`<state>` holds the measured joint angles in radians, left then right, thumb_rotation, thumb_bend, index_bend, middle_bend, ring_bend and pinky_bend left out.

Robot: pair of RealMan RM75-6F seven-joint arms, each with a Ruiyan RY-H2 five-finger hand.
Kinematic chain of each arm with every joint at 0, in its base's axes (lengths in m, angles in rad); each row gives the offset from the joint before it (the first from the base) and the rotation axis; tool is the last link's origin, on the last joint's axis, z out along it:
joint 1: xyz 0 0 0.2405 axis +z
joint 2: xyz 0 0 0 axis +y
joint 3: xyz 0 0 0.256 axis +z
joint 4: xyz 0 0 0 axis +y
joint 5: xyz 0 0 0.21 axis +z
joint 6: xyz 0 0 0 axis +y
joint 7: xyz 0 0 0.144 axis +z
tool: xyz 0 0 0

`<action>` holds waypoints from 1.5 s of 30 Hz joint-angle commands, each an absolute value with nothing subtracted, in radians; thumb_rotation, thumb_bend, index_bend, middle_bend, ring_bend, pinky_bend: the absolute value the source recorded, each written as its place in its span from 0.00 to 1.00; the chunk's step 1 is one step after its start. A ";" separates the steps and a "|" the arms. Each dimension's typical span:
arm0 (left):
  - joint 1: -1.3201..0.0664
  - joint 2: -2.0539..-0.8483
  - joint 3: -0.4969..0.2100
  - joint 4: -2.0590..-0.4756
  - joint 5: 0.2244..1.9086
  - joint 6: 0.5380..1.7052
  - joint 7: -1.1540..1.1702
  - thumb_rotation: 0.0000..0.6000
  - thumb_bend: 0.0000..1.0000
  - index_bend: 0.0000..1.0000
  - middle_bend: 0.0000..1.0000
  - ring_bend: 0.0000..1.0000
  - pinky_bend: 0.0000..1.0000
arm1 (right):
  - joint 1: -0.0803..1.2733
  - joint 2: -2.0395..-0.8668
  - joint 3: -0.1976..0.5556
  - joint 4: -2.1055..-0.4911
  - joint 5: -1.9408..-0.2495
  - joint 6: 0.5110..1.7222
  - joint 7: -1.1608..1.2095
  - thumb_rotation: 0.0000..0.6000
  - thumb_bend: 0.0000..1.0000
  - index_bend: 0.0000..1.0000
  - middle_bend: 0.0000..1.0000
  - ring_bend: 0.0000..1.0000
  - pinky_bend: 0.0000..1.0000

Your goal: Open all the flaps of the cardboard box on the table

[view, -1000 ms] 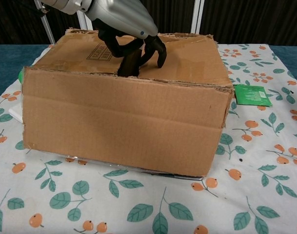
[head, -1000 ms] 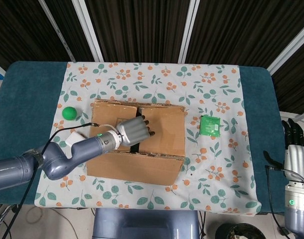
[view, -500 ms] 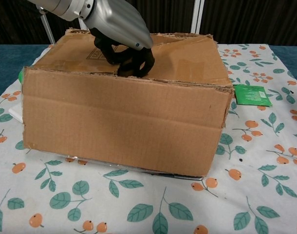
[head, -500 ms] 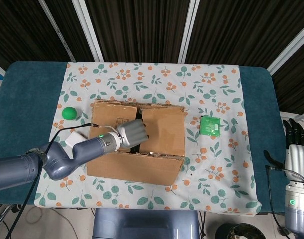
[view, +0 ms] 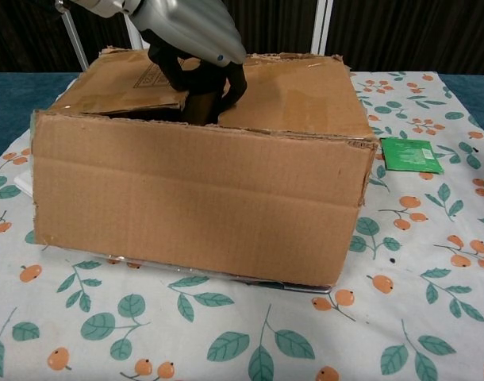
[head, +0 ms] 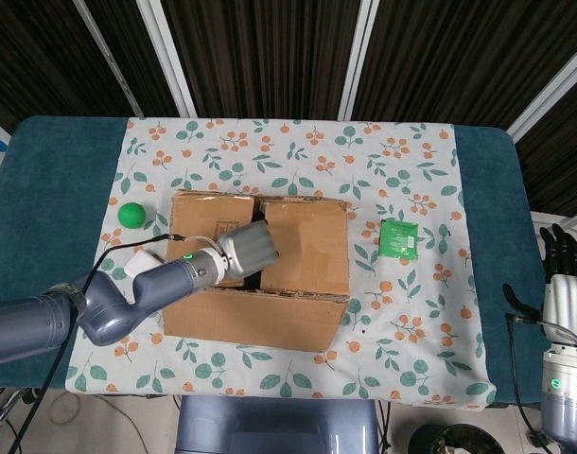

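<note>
The brown cardboard box (head: 260,270) stands mid-table, its two top flaps lying nearly flat. My left hand (head: 250,248) is over the seam between them, dark fingers (view: 204,82) curled down into the gap and hooked on a flap edge. The printed left flap (view: 123,83) is tilted, with a dark slit under its front edge. The right flap (view: 297,91) lies flat. My right hand (head: 559,284) hangs off the table's right edge, holding nothing, fingers straight.
A green ball (head: 131,215) lies left of the box. A small white object (head: 147,265) sits beside my left forearm. A green packet (head: 399,237) lies right of the box. The floral cloth (head: 411,331) covers the table.
My left hand's fingers, earlier stretched over the right flap, have curled back and down into the seam. The left flap's front edge has lifted a little. The right hand has not moved.
</note>
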<state>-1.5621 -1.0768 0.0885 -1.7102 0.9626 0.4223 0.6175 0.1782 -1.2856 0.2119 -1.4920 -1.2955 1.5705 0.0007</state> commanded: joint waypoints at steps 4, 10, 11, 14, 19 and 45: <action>-1.577 -1.011 0.098 -1.771 0.944 0.458 0.619 1.00 1.00 0.41 0.65 0.43 0.42 | 0.174 -1.290 0.220 -1.489 -1.303 1.573 0.004 1.00 0.30 0.00 0.00 0.00 0.23; -1.587 -0.937 0.108 -1.830 0.942 0.478 0.634 1.00 1.00 0.42 0.66 0.44 0.43 | 0.171 -1.293 0.224 -1.490 -1.309 1.572 0.005 1.00 0.30 0.00 0.00 0.00 0.23; -1.589 -0.926 0.109 -1.838 0.942 0.481 0.637 1.00 1.00 0.42 0.66 0.44 0.43 | 0.170 -1.294 0.224 -1.489 -1.311 1.572 0.004 1.00 0.30 0.00 0.00 0.00 0.23; -1.593 -0.883 0.108 -1.865 0.946 0.491 0.644 1.00 1.00 0.42 0.66 0.44 0.43 | 0.169 -1.296 0.225 -1.491 -1.314 1.571 0.003 1.00 0.30 0.00 0.00 0.00 0.23; -1.592 -0.826 0.105 -1.900 0.952 0.499 0.649 1.00 1.00 0.42 0.67 0.44 0.43 | 0.165 -1.296 0.230 -1.492 -1.317 1.571 0.003 1.00 0.30 0.00 0.00 0.00 0.23; -1.445 -0.475 0.082 -2.096 1.025 0.501 0.635 1.00 1.00 0.43 0.67 0.45 0.44 | 0.156 -1.305 0.234 -1.497 -1.332 1.556 -0.002 1.00 0.30 0.00 0.00 0.00 0.23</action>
<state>-1.4656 -0.4926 0.0862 -2.0844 1.0138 0.4960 0.6421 0.1556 -1.3048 0.2337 -1.4969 -1.3322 1.5564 -0.0014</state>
